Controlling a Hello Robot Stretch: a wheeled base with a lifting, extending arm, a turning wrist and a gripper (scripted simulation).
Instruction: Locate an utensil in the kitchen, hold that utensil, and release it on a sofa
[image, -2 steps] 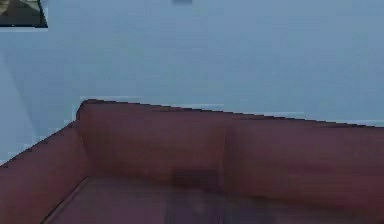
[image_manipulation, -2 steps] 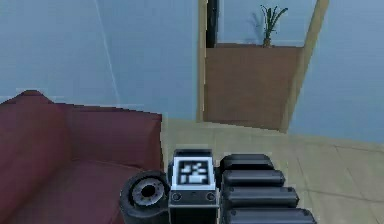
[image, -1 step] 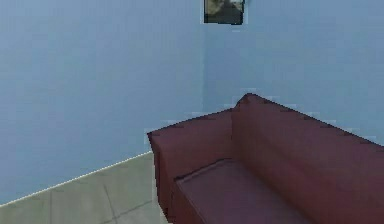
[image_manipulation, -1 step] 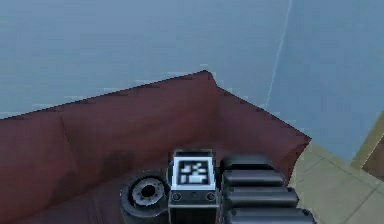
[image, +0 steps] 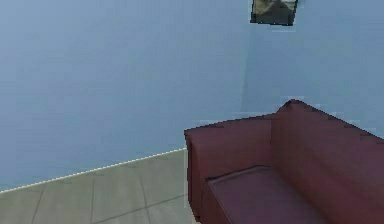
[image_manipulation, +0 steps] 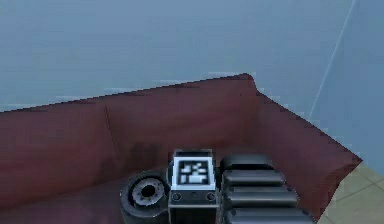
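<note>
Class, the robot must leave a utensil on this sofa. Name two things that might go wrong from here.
1. The tool appears near the backrest of the sofa; reaching farther might bump it.
2. I cannot tell whether the tool holds anything, so letting go here might leave nothing on the seat.

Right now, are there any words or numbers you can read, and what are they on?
No words or numbers can be read.
White square on the arm: black marks, a pattern, not letters.
Picture on the wall: too small to read any writing.
Sofa: no writing.
</note>
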